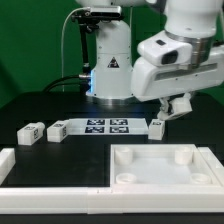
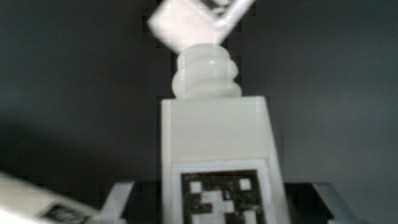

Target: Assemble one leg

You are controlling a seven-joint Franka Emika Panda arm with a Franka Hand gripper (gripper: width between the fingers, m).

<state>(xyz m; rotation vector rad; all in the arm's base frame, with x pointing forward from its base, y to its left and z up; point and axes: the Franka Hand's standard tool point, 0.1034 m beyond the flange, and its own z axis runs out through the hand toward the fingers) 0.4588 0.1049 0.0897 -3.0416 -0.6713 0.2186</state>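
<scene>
My gripper (image 1: 177,106) hangs above the table, at the exterior view's right, just beyond the white panel (image 1: 160,166). In the wrist view the gripper (image 2: 217,205) is shut on a white leg (image 2: 217,130). The leg's tag faces the camera and its ridged screw end points away. The fingers (image 2: 121,203) show on both sides of it. Another leg (image 1: 157,126) lies on the table below the gripper, and it may be the white piece in the wrist view (image 2: 196,22). Two more legs (image 1: 27,133) (image 1: 57,129) lie at the left.
The marker board (image 1: 106,125) lies at mid-table in front of the robot base (image 1: 108,70). A white L-shaped rail (image 1: 40,172) runs along the front left. A white tagged edge (image 2: 39,203) shows in a corner of the wrist view.
</scene>
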